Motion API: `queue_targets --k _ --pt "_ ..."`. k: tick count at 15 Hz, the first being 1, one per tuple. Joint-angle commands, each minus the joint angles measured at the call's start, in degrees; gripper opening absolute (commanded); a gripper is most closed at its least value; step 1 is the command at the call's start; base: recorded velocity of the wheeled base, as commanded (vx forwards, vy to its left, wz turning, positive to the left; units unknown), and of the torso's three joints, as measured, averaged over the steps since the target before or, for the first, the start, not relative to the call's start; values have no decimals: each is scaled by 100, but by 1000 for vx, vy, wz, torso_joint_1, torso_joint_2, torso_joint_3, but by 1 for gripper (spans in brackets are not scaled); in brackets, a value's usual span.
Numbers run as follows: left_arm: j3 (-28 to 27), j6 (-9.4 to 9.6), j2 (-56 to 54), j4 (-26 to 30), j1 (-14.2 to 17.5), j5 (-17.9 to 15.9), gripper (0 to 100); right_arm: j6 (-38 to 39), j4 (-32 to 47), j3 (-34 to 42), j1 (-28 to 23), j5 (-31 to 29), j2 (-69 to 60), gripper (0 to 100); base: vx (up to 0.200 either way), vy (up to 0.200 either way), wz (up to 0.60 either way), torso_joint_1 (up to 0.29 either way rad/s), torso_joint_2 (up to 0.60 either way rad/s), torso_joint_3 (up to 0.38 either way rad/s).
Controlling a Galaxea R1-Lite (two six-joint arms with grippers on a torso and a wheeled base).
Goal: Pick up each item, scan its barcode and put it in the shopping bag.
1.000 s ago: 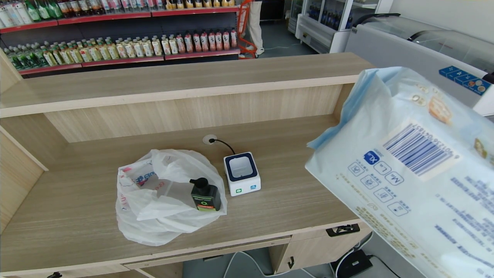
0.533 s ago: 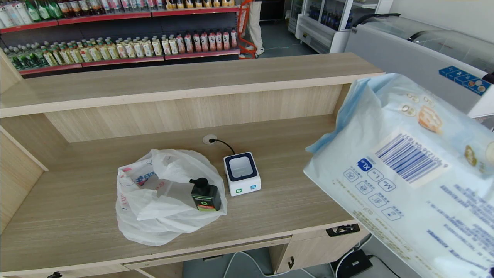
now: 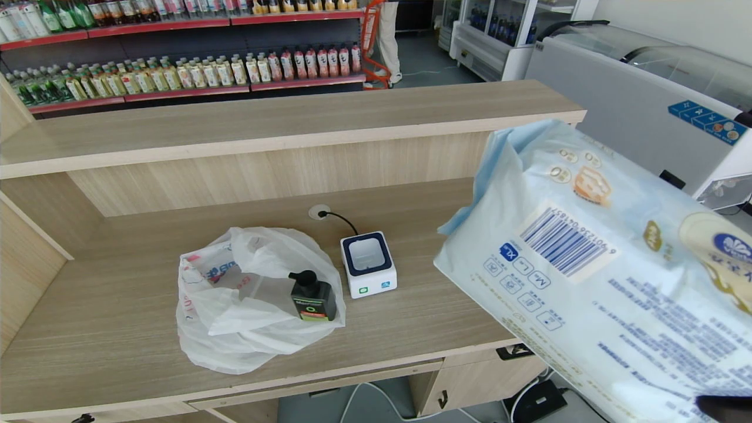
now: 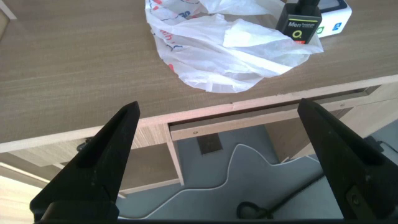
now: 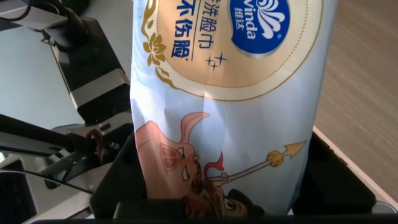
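pack: large pale-blue and white plastic-wrapped soft pack, in the air over the desk's right end, barcode facing up
right claw: clamped on pack
left claw: fingers wide apart, holding nothing, off the desk's front edge
bag: white thin plastic shopping bag, lying on light wooden desk
bottle: black pump bottle, upright at the bag's right edge
scanner: white box scanner, just right of bag

Setting: retail shop, checkout side. Evidence: red-edged shelves beyond the counter, stocked with rows of drink bottles; glass-door cooler and chest freezer at far right. Wooden counter carries a corded barcode scanner and a plastic shopping bag. Tissue pack bears a printed barcode
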Motion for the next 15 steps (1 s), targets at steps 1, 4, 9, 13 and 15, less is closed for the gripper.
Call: queue_targets --k 1,4,9,13,15 --pt "0 -1 5 -1 1 -4 100 -3 14 13 36 -3 3 0 0 0 0 0 0 0" --pt "0 -1 5 -1 1 5 100 -12 31 66 36 -12 -76 0 0 0 0 0 0 0" --pt "0 -1 5 -1 1 5 100 -21 -13 39 28 -12 143 0 0 0 0 0 0 0" --pt "0 -1 5 -1 1 -4 100 -56 -1515 30 -676 5 609 0 0 0 0 0 0 0" --pt "0 -1 5 -1 1 -4 100 -276 -2658 206 -1194 23 899 0 0 0 0 0 0 0"
